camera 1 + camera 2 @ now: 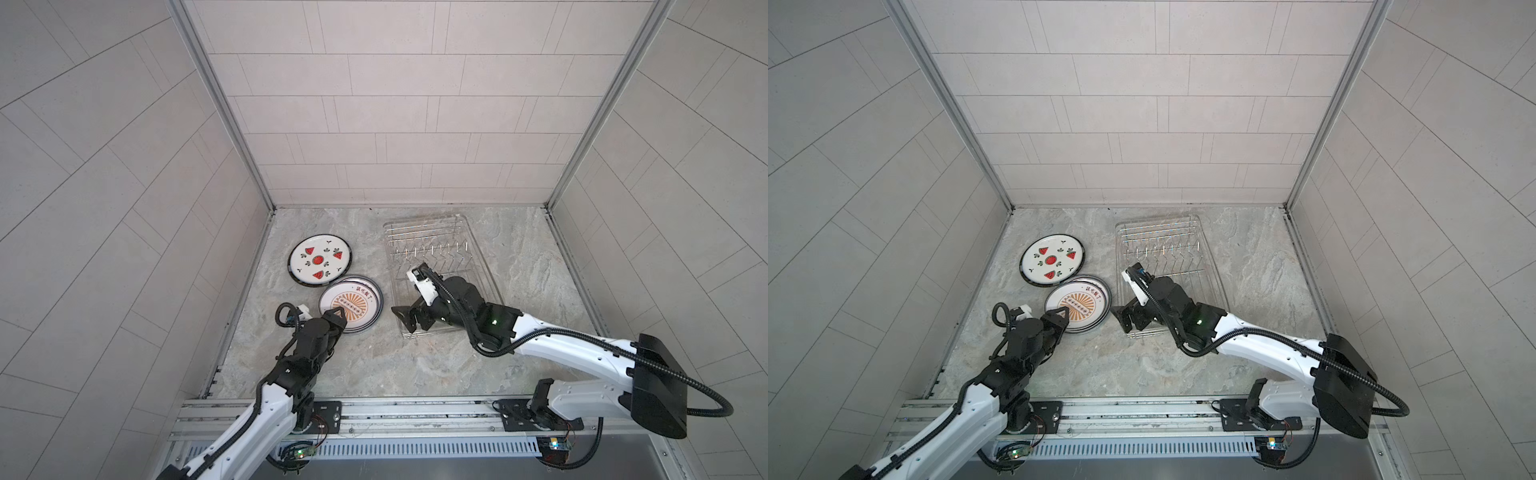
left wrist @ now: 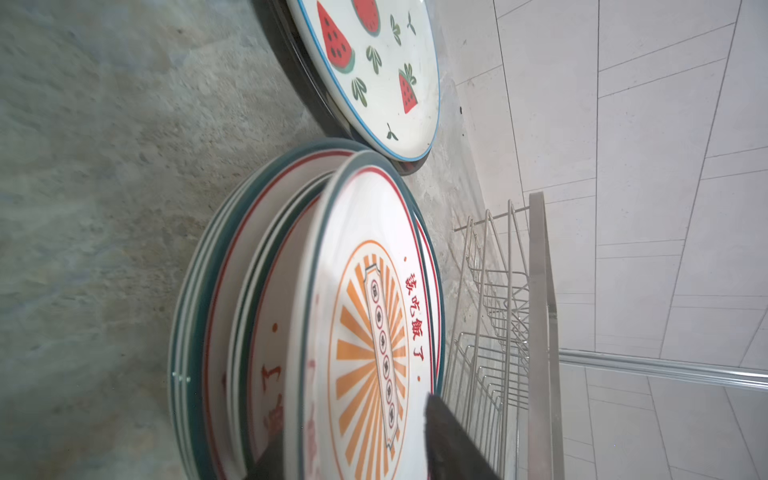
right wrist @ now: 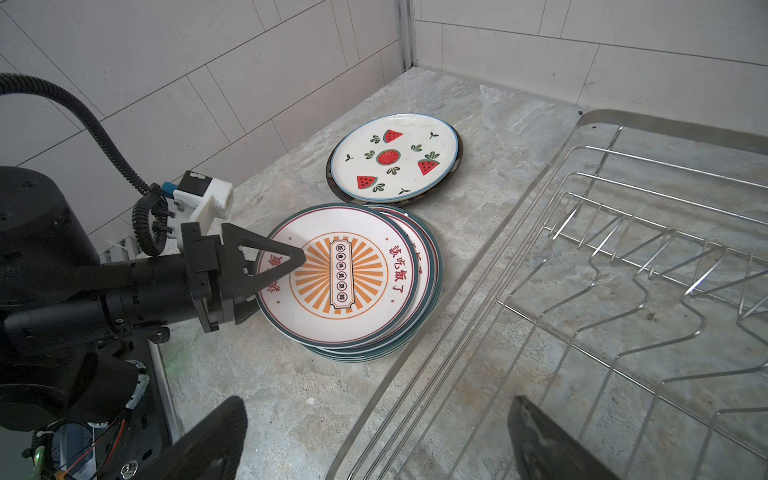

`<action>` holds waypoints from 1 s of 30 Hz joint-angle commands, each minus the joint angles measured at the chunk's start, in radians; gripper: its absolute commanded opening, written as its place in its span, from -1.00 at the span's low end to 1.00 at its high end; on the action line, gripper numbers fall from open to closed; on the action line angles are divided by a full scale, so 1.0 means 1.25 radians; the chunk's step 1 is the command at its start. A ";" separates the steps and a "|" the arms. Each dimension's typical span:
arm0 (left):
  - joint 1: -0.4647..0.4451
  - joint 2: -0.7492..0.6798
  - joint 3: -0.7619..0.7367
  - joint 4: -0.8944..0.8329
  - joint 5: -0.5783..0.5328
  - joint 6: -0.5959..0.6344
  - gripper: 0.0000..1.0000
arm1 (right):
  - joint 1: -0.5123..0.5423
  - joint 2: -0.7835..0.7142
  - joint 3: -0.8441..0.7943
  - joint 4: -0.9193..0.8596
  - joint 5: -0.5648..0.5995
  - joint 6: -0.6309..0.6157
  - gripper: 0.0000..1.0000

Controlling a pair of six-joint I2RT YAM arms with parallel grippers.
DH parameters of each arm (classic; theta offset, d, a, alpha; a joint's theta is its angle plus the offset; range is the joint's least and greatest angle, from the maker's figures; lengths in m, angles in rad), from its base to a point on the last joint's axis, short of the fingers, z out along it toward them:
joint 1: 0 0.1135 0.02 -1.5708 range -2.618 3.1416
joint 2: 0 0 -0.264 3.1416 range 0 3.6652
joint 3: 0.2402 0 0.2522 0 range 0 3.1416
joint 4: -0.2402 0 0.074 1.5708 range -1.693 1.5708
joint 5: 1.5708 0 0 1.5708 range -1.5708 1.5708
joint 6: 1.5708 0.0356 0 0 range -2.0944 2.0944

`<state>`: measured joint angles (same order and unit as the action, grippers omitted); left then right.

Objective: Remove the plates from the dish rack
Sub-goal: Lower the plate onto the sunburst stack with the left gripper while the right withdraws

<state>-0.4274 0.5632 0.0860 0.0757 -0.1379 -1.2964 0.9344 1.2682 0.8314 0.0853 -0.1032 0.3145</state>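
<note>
Straddling rim of glossy round sunburst plate (image 3: 345,286), L tool (image 3: 286,276) part-open; R tool (image 3: 374,401) wide open over wire dish rack (image 1: 432,253).

On stone counter (image 1: 1142,365): watermelon plate (image 1: 1052,261) lying flat, far left. Just beside it, nearer camera: stack (image 1: 1096,322) of plates, sunburst plate (image 1: 1077,306) on top, rims of both meeting. left gripper (image 1: 1064,321) at stack's near edge, one finger over top rim. wire rack (image 1: 1160,233) right of plates. right gripper (image 1: 1122,319) over rack's near-left corner, jaws spread.
</note>
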 commanded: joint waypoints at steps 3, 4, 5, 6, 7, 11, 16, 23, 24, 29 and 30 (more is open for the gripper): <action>0.003 0.002 0.053 -0.073 -0.063 0.058 0.13 | 0.005 -0.011 0.003 0.004 0.014 0.003 0.99; 0.003 0.004 0.059 -0.086 -0.071 0.064 0.13 | 0.005 -0.010 0.004 0.003 0.015 0.003 0.99; 0.003 0.006 0.061 -0.095 -0.079 0.072 0.13 | 0.005 -0.009 0.004 0.003 0.015 0.003 0.99; 0.003 0.008 0.066 -0.106 -0.088 0.077 0.13 | 0.005 -0.008 0.006 0.002 0.015 0.003 0.99; 0.003 0.009 0.070 -0.112 -0.094 0.082 0.13 | 0.005 -0.006 0.007 0.002 0.015 0.002 0.99; 0.003 0.021 0.088 -0.127 -0.102 0.105 0.14 | 0.005 -0.001 0.016 -0.006 0.016 0.001 0.99; 0.003 0.047 0.100 -0.147 -0.113 0.110 0.11 | 0.005 0.002 0.022 -0.012 0.019 0.000 0.99; 0.002 0.092 0.123 -0.169 -0.101 0.120 -0.02 | 0.005 -0.001 0.024 -0.017 0.018 -0.001 0.99; 0.001 0.091 0.120 -0.164 -0.104 0.122 -0.01 | 0.005 -0.004 0.023 -0.018 0.019 -0.001 0.99; 0.002 0.074 0.118 -0.189 -0.153 0.123 0.06 | 0.005 -0.019 0.015 -0.020 0.024 -0.002 0.99; 0.001 0.071 0.116 -0.193 -0.159 0.123 0.08 | 0.005 -0.021 0.012 -0.020 0.027 -0.003 0.99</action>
<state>-0.4274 0.6704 0.2092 -0.1371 -0.2710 -1.1576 0.9360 1.2678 0.8318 0.0616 -0.0891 0.3145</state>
